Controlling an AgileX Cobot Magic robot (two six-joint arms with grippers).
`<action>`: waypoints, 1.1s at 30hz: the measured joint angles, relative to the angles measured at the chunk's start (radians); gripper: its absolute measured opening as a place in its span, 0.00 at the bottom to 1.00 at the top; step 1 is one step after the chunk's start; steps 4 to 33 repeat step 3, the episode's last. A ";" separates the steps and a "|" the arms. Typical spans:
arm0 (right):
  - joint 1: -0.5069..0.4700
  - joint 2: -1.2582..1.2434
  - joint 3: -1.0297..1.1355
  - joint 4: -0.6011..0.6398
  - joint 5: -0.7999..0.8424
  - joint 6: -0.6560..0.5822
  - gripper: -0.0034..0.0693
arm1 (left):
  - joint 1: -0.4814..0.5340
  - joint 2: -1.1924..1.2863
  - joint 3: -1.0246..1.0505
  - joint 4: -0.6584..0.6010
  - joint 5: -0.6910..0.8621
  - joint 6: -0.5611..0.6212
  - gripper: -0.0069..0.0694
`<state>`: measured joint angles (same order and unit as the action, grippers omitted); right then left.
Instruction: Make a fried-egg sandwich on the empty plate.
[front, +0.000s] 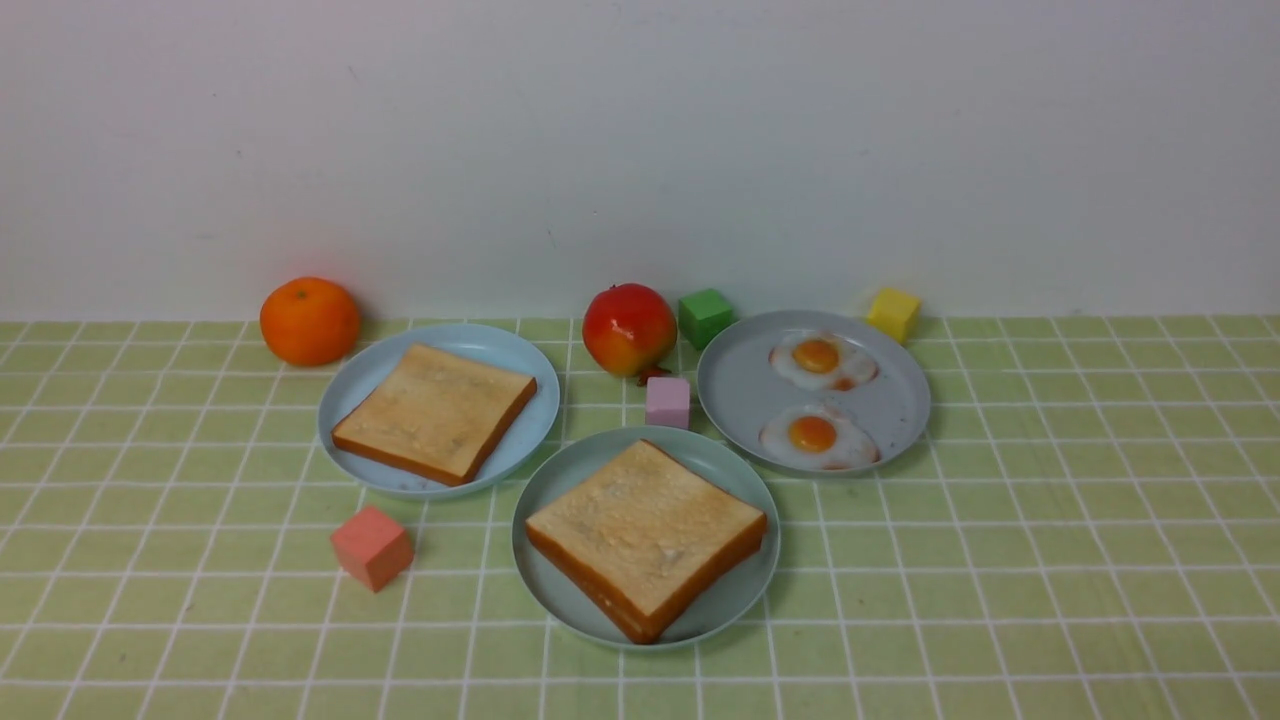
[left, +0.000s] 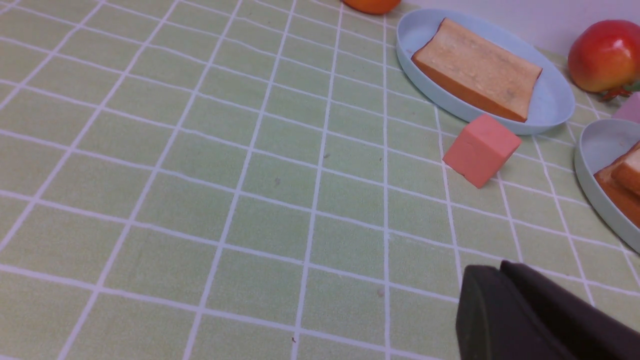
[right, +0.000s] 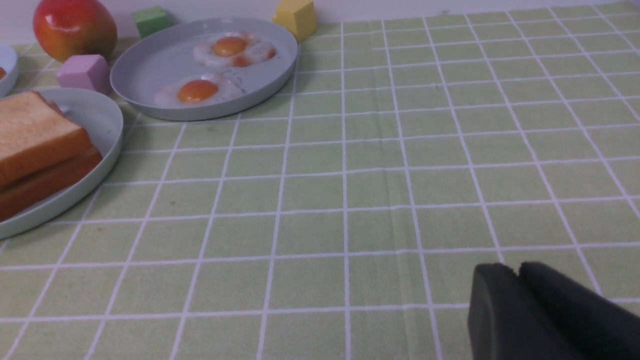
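Item: fried-egg sandwich (front: 645, 535), sitting on the plate (front: 560, 478) at six o'clock; likely light, soft, best pinched at crust edges. Left gripper (left: 501, 267), right gripper (right: 517, 267) (empty) showing jaws nearly together.

You're looking at a pale green cloth (front: 1050, 560) with a white grid. Golden-brown toast (front: 645, 535) is sitting on the mint-teal plate (front: 560, 600), white eggs with orange yolks (front: 818, 437) on the grey-blue plate (front: 740, 385), plus cubes showing pink-red (front: 371, 547), lilac (front: 667, 402), green (front: 705, 317) and yellow (front: 893, 314).
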<state>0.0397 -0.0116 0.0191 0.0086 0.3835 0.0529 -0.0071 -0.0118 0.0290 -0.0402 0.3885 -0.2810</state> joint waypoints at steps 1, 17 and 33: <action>0.000 0.000 0.000 0.000 0.000 0.000 0.15 | 0.000 0.000 0.000 0.000 0.000 0.000 0.13; 0.000 0.000 0.000 0.000 0.000 0.000 0.15 | 0.000 0.000 0.000 0.000 0.000 0.000 0.14; 0.000 0.000 0.000 0.000 0.000 0.000 0.15 | 0.000 0.000 0.000 0.000 0.000 0.000 0.14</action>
